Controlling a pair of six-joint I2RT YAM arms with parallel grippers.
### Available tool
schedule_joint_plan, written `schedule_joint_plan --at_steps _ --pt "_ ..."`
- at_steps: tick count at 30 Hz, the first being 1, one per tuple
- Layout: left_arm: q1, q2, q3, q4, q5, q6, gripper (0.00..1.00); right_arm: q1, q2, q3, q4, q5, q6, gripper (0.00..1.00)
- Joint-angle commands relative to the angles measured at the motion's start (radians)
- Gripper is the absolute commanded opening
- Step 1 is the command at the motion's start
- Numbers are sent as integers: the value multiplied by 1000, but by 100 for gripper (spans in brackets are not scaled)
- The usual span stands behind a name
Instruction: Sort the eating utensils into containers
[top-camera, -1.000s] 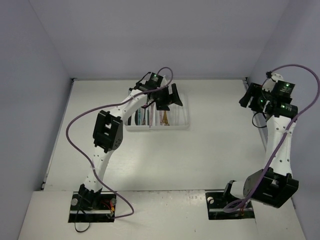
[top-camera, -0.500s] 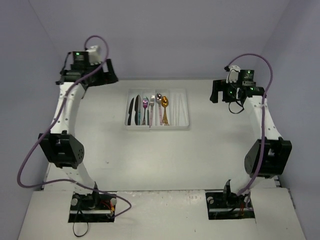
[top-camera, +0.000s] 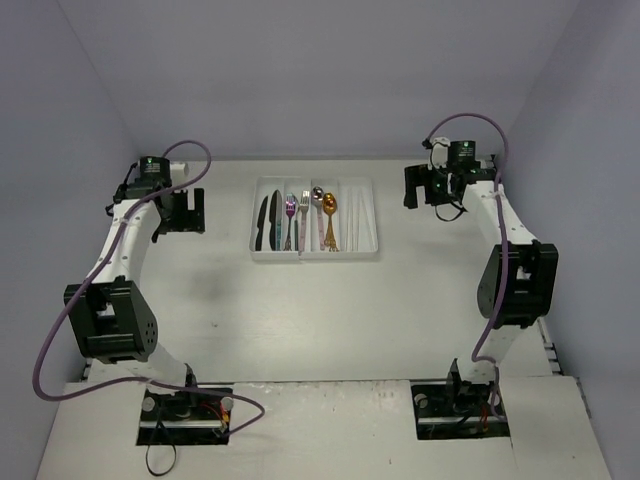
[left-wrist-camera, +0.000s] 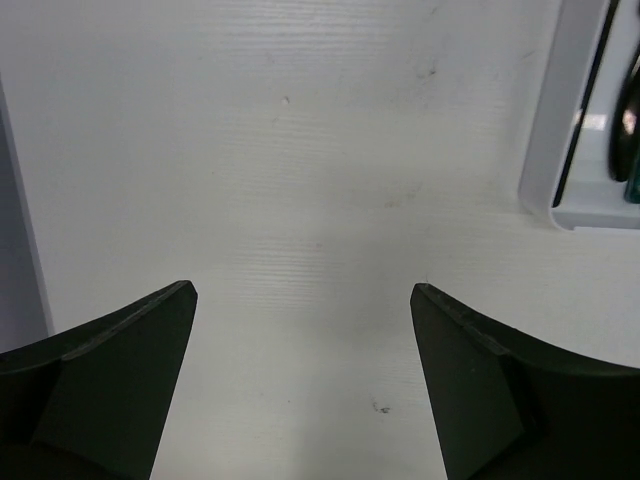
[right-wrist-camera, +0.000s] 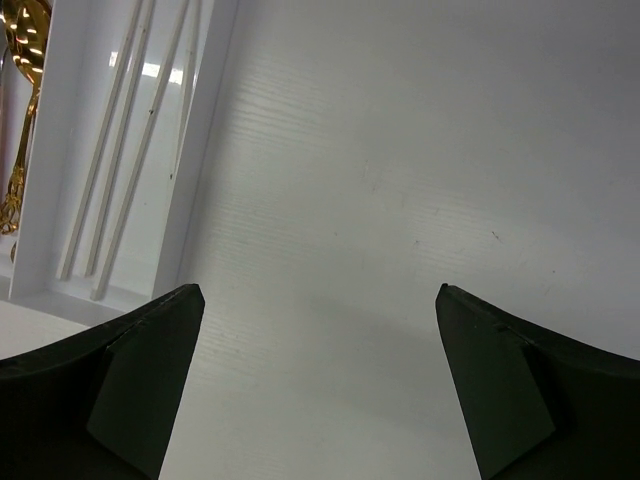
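Note:
The white cutlery tray (top-camera: 366, 252) lies at the table's middle back. In its compartments lie black knives (top-camera: 263, 222), a teal-handled knife, pink-handled forks (top-camera: 291, 214) and spoon (top-camera: 317, 212), gold spoons (top-camera: 329, 217) and pale chopsticks (top-camera: 358, 215). My left gripper (top-camera: 178, 213) is open and empty over bare table left of the tray; the tray's corner (left-wrist-camera: 548, 140) shows in the left wrist view. My right gripper (top-camera: 421, 188) is open and empty right of the tray; the chopsticks (right-wrist-camera: 120, 150) and gold spoons (right-wrist-camera: 22, 40) show in the right wrist view.
Grey walls close the table at the back and both sides. The table's left edge (left-wrist-camera: 25, 210) shows in the left wrist view. Purple cables loop off both arms.
My left arm has left the tray and swung far left, ending a little higher. My right arm has moved in toward the tray's right side. The tray's utensils are uncovered.

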Motion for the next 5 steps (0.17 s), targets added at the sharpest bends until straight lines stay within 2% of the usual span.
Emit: schedule_joint_plan --at_steps 1,5 --pt "6 -24 -35 72 -71 -9 85 10 -65 -26 46 42 -19 100" --pt "5 -19 -37 98 -64 -37 85 10 -90 -47 46 50 -25 100"
